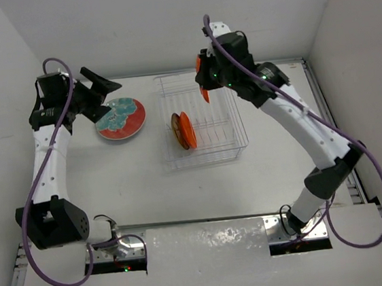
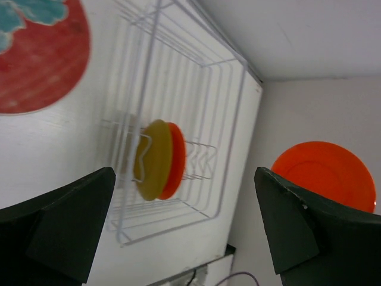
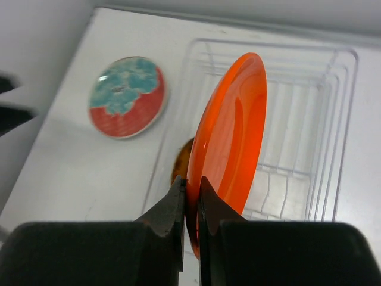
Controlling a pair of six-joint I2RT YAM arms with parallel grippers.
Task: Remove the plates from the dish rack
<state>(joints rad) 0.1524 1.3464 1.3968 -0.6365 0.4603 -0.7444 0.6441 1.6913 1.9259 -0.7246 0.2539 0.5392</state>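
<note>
My right gripper [image 3: 191, 190] is shut on the rim of a plain orange plate [image 3: 229, 137], holding it upright and lifted over the white wire dish rack [image 3: 309, 119]. From above, that plate [image 1: 205, 94] shows beside the right gripper [image 1: 206, 80] at the rack's far edge. Two small plates [image 1: 183, 130] stand on edge in the rack's [image 1: 206, 160] front left slots, an orange one [image 2: 175, 158] and a yellow one [image 2: 150, 159]. A red plate with teal blotches [image 1: 120, 118] lies flat on the table left of the rack. My left gripper [image 1: 104, 94] hangs open above that plate's far edge, holding nothing.
White walls close in the table at the back and on both sides. A metal rail [image 1: 331, 108] runs along the right edge. The arm bases and cables [image 1: 120, 249] sit at the near edge.
</note>
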